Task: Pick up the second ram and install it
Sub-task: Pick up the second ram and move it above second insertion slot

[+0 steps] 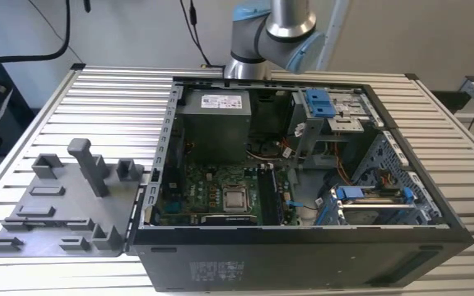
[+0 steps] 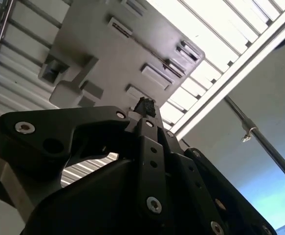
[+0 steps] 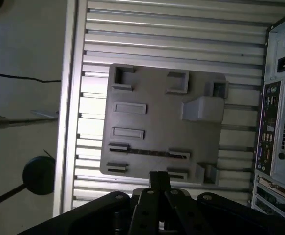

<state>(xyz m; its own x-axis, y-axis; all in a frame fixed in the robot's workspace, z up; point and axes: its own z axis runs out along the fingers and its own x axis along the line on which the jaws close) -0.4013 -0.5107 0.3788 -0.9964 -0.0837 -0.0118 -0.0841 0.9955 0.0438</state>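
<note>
Pincer [image 3: 159,177] first: in both wrist views we are looking past its black body toward the grey holder plate [image 3: 152,117]. It is hanging above the plate and apart from it. We can tell that it is clenched, and we are seeing no stick carried in it.

Just beyond the pincer in the first wrist view, a thin dark strip is lying between two slotted brackets [image 3: 119,147] on the plate. We are taking this strip to be the second ram [image 3: 147,152], seen edge-on and not yet lifted. The pair of brackets beside it is standing bare.

The plate is resting on the slatted desk [image 1: 56,117], just beside the open computer case [image 1: 303,253], on the exterior view's left. The arm [image 1: 286,24] is rising at the far side of the case, and the motherboard [image 1: 212,191] is lying exposed on its floor.

We are judging the work to be at the approach for the pick-up, with installation not begun. A grasp here is calling for the pincer to line up squarely over the narrow upper edge of the stick, midway between the brackets, and to lift straight so that the stick is not binding in them.
</note>
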